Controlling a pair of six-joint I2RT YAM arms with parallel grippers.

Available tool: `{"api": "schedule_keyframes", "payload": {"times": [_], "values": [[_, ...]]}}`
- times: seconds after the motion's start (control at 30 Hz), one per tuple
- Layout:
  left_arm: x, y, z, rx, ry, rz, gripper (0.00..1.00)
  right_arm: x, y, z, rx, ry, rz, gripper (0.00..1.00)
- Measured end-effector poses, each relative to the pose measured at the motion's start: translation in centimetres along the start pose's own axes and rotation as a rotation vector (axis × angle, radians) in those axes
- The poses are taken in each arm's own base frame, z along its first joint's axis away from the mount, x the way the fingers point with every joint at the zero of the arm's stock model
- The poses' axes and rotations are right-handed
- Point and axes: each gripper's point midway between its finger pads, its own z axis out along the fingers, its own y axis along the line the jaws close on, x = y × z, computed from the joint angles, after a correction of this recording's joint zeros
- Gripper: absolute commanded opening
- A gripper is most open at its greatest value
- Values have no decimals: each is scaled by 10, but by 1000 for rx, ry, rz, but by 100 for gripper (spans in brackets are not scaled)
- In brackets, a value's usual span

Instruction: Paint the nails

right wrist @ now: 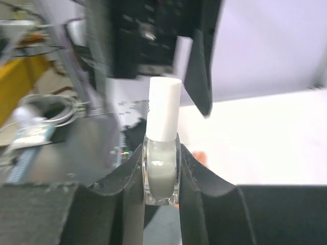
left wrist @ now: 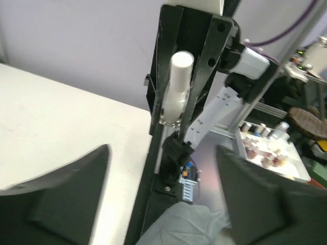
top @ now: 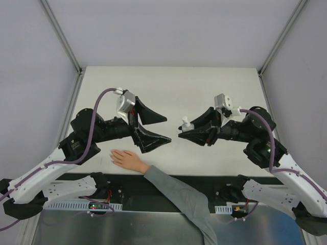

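Note:
A pale pinkish-beige hand (top: 127, 160) with a grey sleeve (top: 179, 196) lies palm down at the table's near edge. Its nails at the fingertips (top: 114, 155) are too small to make out. My right gripper (top: 186, 128) is shut on a small whitish polish bottle (top: 187, 123) with a white cap and holds it upright above the table. The right wrist view shows the bottle (right wrist: 162, 168) pinched between the right gripper (right wrist: 162, 153). My left gripper (top: 168, 129) is open and empty, facing the bottle (left wrist: 176, 87) from the left. In its wrist view the left gripper (left wrist: 162, 150) points level towards the bottle.
The white table (top: 168, 87) is walled by grey panels behind and at both sides. A black strip (top: 163, 186) runs along the near edge under the sleeve. Off the table, a tray of small bottles (left wrist: 265, 148) shows in the left wrist view.

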Motion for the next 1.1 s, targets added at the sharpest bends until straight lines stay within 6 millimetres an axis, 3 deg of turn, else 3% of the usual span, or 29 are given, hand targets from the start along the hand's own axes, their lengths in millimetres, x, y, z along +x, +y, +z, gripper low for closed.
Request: {"api": "schedule_keyframes", "payload": {"times": [0.03, 0.17, 0.27, 0.37, 0.5, 0.67, 0.97, 1.1], "values": [[-4, 3, -2, -26, -10, 9, 99, 2, -9, -1, 51, 8, -11, 0], [-29, 17, 0, -144, -43, 2, 99, 17, -45, -8, 248, 58, -29, 0], [-53, 29, 13, -213, -73, 0, 95, 25, -67, -17, 377, 86, -40, 0], [-64, 46, 27, -289, -85, -22, 92, 31, -84, -24, 479, 117, -48, 0], [-44, 80, 45, -413, -38, -81, 89, 37, -102, -33, 583, 155, -58, 0], [-15, 104, 59, -516, 33, -109, 85, 40, -113, -40, 658, 185, -67, 0], [-25, 110, 72, -541, 10, -123, 64, 45, -117, -40, 679, 208, -76, 0], [-20, 113, 75, -547, 17, -145, 62, 43, -118, -42, 696, 211, -80, 0]]}}
